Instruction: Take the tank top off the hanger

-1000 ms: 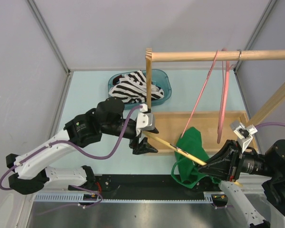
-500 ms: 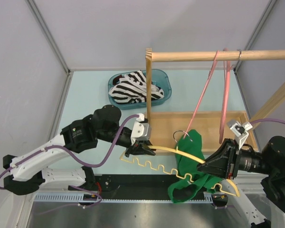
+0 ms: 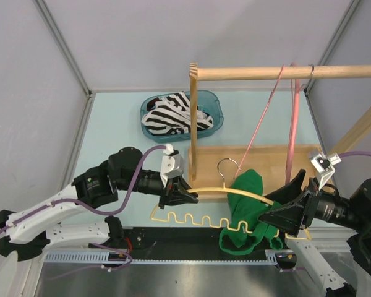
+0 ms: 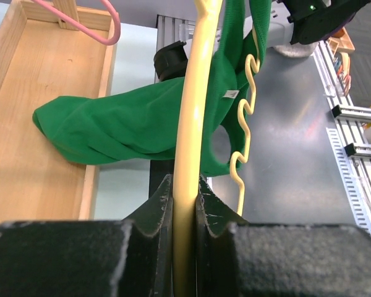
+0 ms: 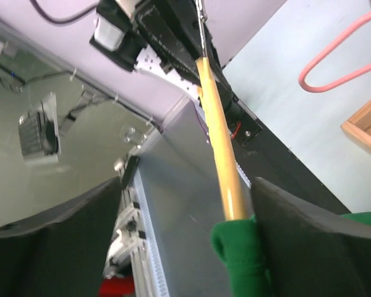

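A yellow hanger (image 3: 201,219) with a wavy lower bar is held level above the table's near edge. My left gripper (image 3: 176,195) is shut on the hanger's (image 4: 191,124) left arm, and the arm runs straight between the jaws (image 4: 184,189). The green tank top (image 3: 247,204) drapes over the hanger's right half and hangs in folds (image 4: 123,124). At the right end, my right gripper (image 3: 283,218) stands open. In the right wrist view the hanger arm (image 5: 219,142) and a green strap (image 5: 241,253) pass between the spread fingers (image 5: 309,229), close to the right one.
A wooden rack (image 3: 266,73) with a top rail stands behind, carrying two pink hangers (image 3: 290,124) over a wooden tray base (image 3: 266,158). A teal basin (image 3: 213,102) with zebra-striped cloth sits at the back. A black rail (image 3: 173,238) runs along the near edge.
My left gripper closed on the hanger's left arm and drew back left. The hanger swung level. My right gripper, shut on the hanger's right end before, has opened.
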You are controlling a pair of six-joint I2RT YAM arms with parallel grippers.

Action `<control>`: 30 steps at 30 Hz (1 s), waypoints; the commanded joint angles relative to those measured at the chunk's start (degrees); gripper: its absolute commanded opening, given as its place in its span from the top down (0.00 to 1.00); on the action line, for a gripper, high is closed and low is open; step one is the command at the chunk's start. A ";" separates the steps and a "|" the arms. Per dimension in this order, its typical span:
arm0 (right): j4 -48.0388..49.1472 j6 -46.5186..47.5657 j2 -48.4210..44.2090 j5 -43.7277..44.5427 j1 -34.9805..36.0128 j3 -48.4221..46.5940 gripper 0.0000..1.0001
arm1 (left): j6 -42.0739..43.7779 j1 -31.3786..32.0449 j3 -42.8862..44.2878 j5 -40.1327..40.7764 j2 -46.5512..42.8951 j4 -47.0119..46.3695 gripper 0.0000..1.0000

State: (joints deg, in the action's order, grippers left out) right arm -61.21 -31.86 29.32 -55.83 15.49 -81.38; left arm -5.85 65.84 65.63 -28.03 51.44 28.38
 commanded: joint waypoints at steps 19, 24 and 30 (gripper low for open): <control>-8.66 3.90 -1.81 17.10 -0.10 -10.73 0.18 | -9.36 -0.01 -7.09 10.01 -15.14 -0.08 1.00; -11.12 7.86 0.03 11.55 -2.56 -13.97 0.38 | -8.31 0.07 -5.86 11.24 -13.74 0.53 1.00; -12.88 10.85 -0.14 5.74 -6.17 -9.69 0.47 | -7.69 -0.01 -3.32 10.98 -9.70 0.27 1.00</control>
State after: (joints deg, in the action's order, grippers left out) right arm -72.66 -23.99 28.01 -44.88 10.83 -93.95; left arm -13.02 65.84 57.58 -17.12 39.77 33.32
